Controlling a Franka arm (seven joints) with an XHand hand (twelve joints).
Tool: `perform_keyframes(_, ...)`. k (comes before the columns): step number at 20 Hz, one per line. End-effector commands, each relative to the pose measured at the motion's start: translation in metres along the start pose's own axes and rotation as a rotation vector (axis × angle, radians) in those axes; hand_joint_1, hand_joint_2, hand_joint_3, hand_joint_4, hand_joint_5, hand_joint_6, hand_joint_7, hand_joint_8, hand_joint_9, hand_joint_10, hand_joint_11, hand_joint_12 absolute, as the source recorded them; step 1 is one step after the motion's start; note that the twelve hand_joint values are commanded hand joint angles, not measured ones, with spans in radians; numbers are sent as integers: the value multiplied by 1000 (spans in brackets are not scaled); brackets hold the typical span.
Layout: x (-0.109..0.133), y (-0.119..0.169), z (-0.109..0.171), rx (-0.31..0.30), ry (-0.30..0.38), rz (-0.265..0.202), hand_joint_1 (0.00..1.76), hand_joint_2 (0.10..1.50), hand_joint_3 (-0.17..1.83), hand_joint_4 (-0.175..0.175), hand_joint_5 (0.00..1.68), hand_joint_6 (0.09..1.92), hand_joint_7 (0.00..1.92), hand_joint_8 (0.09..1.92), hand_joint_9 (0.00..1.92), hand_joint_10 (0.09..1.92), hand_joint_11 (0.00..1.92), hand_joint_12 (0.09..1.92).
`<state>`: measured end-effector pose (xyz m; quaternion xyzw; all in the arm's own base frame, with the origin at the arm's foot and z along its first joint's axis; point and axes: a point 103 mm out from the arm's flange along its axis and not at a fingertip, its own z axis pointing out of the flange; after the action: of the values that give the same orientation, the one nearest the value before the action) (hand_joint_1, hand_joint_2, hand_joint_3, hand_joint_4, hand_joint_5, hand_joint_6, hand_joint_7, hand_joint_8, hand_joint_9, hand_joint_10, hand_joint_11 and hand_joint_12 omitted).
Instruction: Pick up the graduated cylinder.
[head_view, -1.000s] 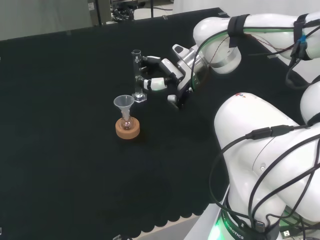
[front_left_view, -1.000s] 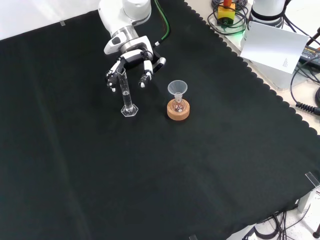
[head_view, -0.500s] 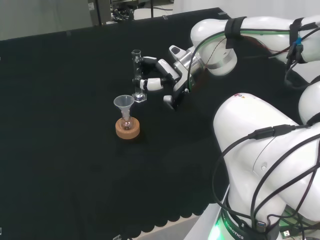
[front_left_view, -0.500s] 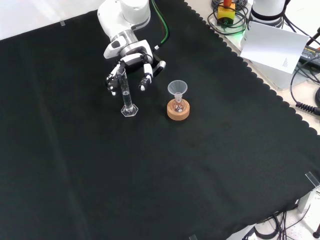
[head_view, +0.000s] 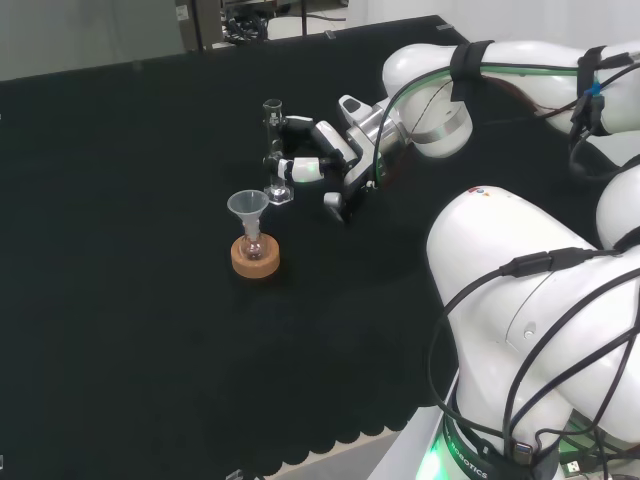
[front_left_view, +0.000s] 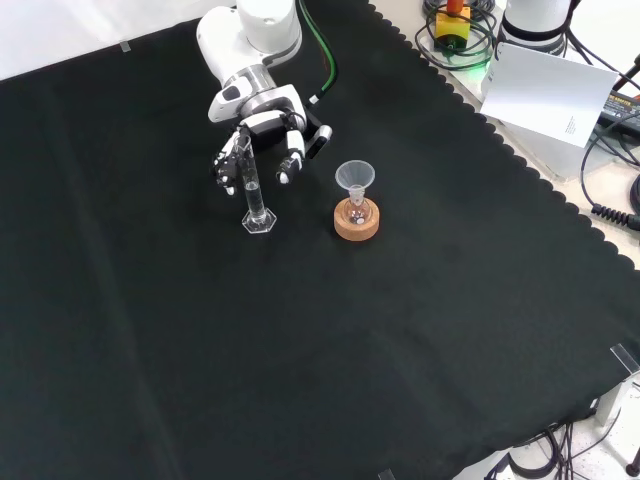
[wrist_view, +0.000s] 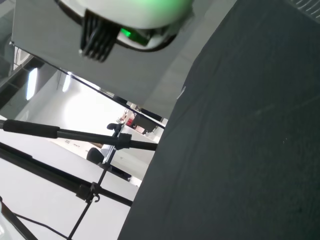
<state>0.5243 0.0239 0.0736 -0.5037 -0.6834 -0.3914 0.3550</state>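
**As the fingers gather round the cylinder, the grasp is the step in hand**

While the graduated cylinder (front_left_view: 253, 190) stands upright on its clear foot on the black cloth (front_left_view: 300, 350), the hand (front_left_view: 262, 138) reaches it from the far side in the front view, its fingers (head_view: 300, 168) curving round the upper tube without plainly pinching it; I judge them partly curled but not yet clamped. Just beside the cylinder, to its right in the front view, a funnel (front_left_view: 354, 177) sits in a small flask (front_left_view: 356, 211) on a cork ring (front_left_view: 357, 224). Next, by my reading, thumb and fingers should meet on the tube, then lift it straight up, keeping clear of the funnel.
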Motion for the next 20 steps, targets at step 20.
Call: perform_keyframes(20, -3, 10, 0, 3, 33, 17, 1034, 621, 593, -10, 615, 461, 595, 570, 794, 453, 473, 1277)
